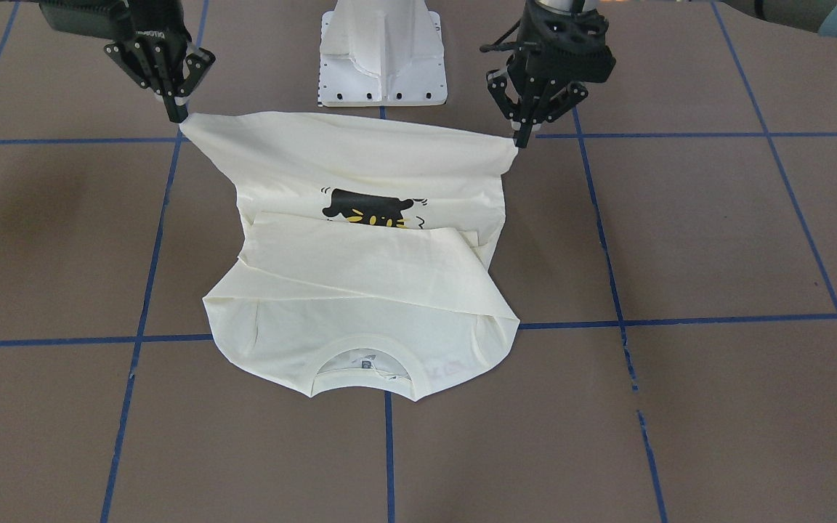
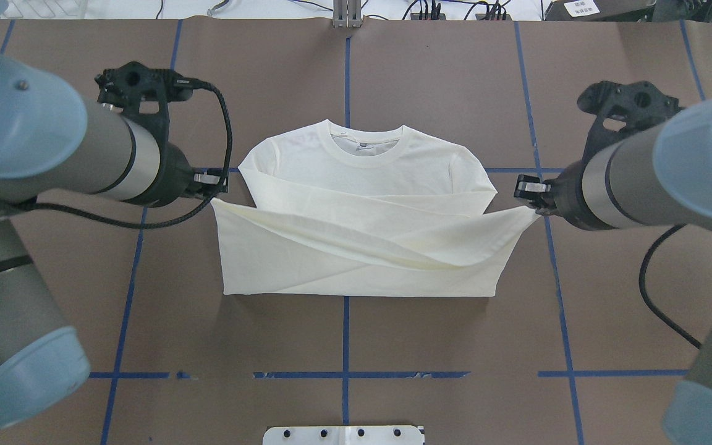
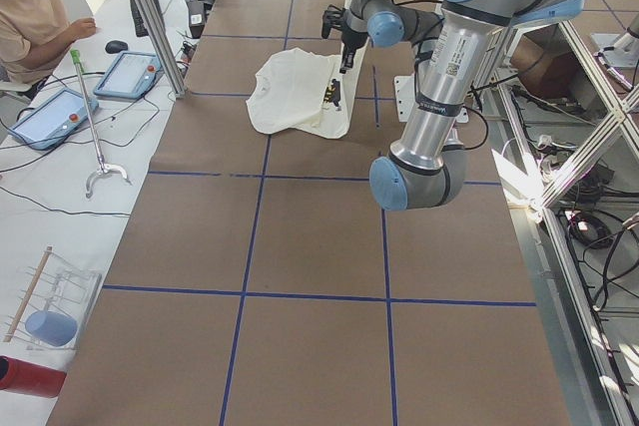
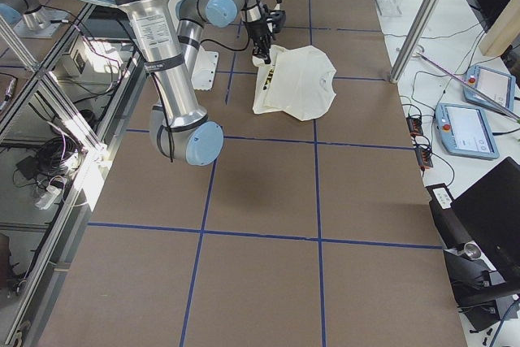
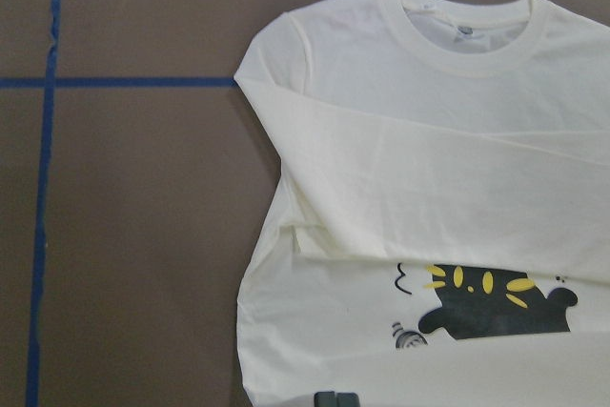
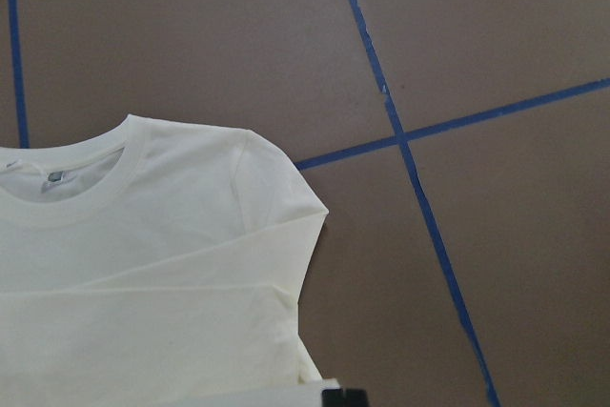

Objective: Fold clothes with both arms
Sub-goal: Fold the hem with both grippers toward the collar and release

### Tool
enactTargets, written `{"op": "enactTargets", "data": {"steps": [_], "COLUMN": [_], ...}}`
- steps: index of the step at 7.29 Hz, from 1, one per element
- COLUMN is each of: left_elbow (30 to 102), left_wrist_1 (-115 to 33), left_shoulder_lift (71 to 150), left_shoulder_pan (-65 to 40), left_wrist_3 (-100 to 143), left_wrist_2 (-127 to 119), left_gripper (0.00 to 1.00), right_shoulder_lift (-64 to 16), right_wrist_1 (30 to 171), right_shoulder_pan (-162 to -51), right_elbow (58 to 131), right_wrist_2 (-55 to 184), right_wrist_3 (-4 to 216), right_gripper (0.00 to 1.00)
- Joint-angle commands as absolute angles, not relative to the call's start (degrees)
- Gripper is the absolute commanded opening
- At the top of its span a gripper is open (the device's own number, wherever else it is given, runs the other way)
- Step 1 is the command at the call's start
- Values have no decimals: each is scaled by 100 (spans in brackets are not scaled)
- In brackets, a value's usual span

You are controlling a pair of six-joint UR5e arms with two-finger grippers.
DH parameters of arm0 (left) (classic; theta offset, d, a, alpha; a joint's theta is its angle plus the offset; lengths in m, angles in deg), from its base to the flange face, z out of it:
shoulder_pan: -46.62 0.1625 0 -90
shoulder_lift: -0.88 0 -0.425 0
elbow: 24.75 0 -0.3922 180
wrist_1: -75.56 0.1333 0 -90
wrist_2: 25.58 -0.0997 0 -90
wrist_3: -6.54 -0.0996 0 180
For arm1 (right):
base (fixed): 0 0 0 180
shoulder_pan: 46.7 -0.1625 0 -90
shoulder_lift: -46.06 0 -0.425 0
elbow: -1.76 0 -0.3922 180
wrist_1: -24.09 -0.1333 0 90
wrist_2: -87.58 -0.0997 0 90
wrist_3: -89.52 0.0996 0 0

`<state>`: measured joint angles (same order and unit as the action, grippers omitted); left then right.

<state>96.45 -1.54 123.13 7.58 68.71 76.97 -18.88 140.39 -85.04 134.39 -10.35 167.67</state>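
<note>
On T-shirt [image 1: 360, 290] corners, both pincers [image 1: 524, 138] [image 1: 177, 115] clamped.

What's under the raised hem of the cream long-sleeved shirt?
A black cat print with yellow whiskers on the cream shirt's underside, partly covered by folded cream sleeves; the rest is hidden.

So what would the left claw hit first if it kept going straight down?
The left claw, pinching the T-shirt by a corner, would probably meet the brown table just beside the cloth; depth is unclear.
</note>
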Motion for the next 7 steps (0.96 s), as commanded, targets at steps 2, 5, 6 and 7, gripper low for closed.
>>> {"op": "enactTargets", "data": {"steps": [2, 5, 6, 7], "left_elbow": [7262, 5100, 4658, 4462], "left_wrist_1": [-2001, -3435, -3831, -3965], "left_shoulder_lift": [12769, 13507, 13544, 13544], "left_shoulder_pan": [339, 329, 338, 356], "left_wrist_3": [6648, 6648, 6640, 6640], "left_wrist_2": [7655, 7445, 7322, 7312], "left_gripper": [0, 0, 0, 0], "right_shoulder_lift": [-1564, -1142, -1142, -1177], "right_wrist_1": [12023, 10613, 10383, 10372], "right_shoulder_pan": [-8950, -8933, -8915, -8872], "right_elbow": [10924, 8979, 8713, 8641], "right_wrist_2": [-1077, -937, -910, -814], "right_wrist_3": [16467, 16467, 16467, 16467], "right_gripper": [0, 0, 0, 0]}}
